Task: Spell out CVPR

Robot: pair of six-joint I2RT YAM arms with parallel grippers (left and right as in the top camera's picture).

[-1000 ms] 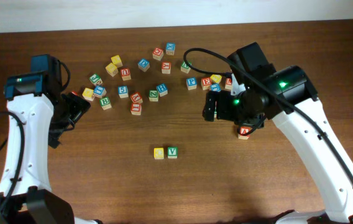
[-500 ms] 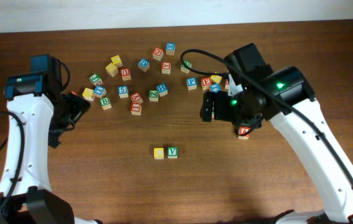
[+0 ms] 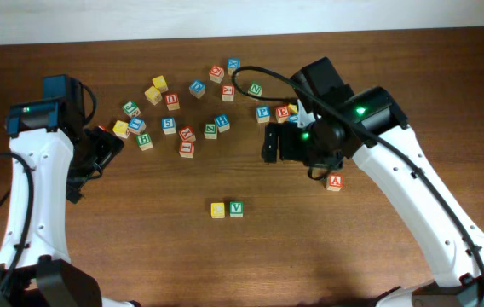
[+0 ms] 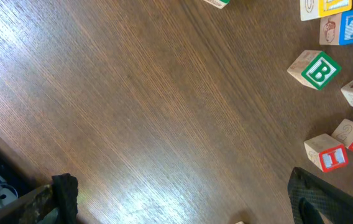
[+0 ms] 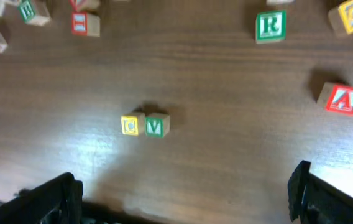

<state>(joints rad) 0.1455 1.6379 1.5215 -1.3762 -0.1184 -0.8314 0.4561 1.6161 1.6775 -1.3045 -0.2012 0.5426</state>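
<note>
Right wrist view alone shows the green R block [image 5: 270, 27], upper right; left gripper [image 4: 186, 200] and right gripper [image 5: 183, 198] gape.

The table [image 3: 140, 247] is dark brown wood with a fine grain, glossy under the light. A red A block [image 3: 334, 182] lies alone toward the right. Farther left, a green B block [image 3: 145, 140] sits near a yellow block [image 3: 121, 129]. A red I block [image 3: 186, 148] lies just beside a red Y block [image 3: 187, 134], with a blue block [image 3: 169, 125] close by. A pale wall [image 3: 225, 15] runs along the table's far edge.
</note>
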